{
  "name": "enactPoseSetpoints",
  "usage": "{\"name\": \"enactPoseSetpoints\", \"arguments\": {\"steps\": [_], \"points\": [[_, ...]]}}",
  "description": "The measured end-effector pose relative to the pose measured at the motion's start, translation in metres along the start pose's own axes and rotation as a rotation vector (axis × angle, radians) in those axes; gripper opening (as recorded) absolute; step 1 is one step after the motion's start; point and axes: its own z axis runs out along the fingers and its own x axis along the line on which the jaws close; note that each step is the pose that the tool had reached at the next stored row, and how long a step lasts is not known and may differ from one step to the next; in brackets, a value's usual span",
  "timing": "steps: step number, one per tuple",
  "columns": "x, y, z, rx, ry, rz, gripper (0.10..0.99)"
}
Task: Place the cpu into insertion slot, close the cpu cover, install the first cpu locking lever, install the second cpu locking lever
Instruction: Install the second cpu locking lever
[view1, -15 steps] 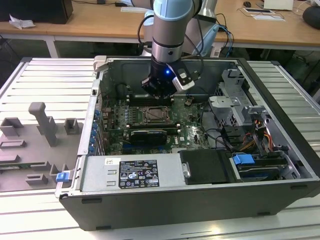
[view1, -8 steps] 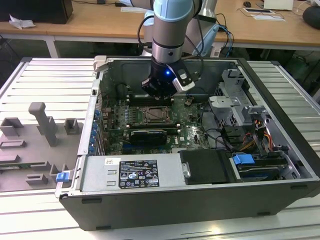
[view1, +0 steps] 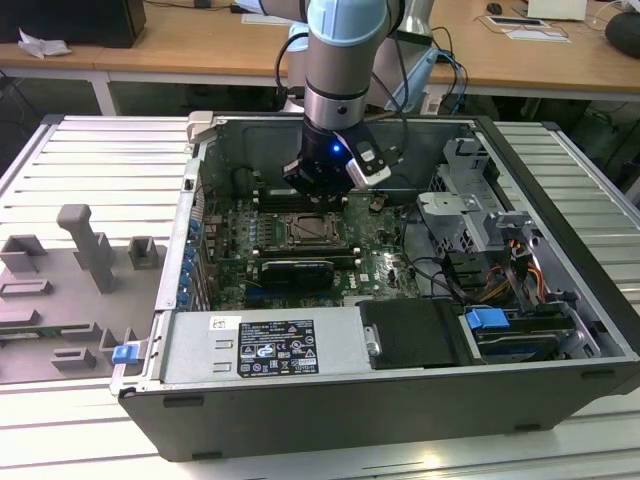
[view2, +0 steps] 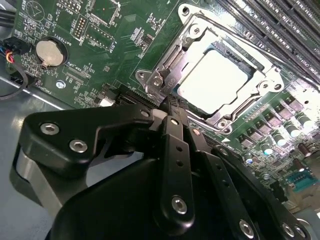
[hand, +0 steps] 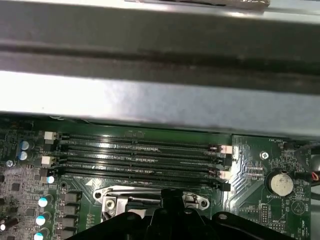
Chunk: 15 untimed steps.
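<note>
Inside an open desktop computer case (view1: 300, 415), the Universal Robots arm (view1: 345, 60) reaches down over the motherboard (view2: 100, 30) and brings its gripper (view1: 318, 188) to the processor socket (view1: 312, 230). In the second wrist view the cpu (view2: 215, 80), a pale square of metal, lies flat in the socket. The cpu cover (view2: 172, 62) is folded down around it, so the chip shows through the cover's open centre.

The gripper (view2: 171, 102) has its two black fingers drawn together with nothing between them. Their tips sit at the socket's corner, just beside a screw boss on the frame and on the side toward the coin cell battery (view2: 49, 52). From this angle it is hard to say whether the tips touch the metal or hang just above it.

In the first wrist view the gripper (hand: 170, 200) sits at the socket's edge, with the rows of memory slots (hand: 140, 155) just beyond and the case's grey wall behind them.

With the chip seated and the cover down, the first two steps look finished, and the work in hand appears to be the locking levers. Neither lever can be made out clearly, so whether either one is already latched remains uncertain.

As a judgement, that step calls for closed fingertips used as a pusher. They need a steady press down and sideways on a thin spring rod until it tucks under its catch. The push must stay clear of the capacitors crowded along the socket's edge.
</note>
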Motion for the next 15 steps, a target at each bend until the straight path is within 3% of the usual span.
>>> {"name": "enactPoseSetpoints", "arguments": {"steps": [4, 6, 8, 10, 11, 15], "points": [[0.0002, -0.003, -0.0006, 0.0, 0.0001, 0.0, 0.102], [0.0003, -0.0029, -0.0047, 0.0, 0.0, 0.0, 0.102], [0.0002, -0.0022, -0.0115, 0.0, 0.0, 0.0, 0.102], [0.0001, -0.0008, -0.0251, 0.0, 0.0001, 0.0, 0.102], [0.0001, -0.0013, -0.0259, 0.0, 0.0, 0.0, 0.102], [0.0009, -0.0124, -0.027, 0.0, 0.0001, 0.0, 0.102]]}}
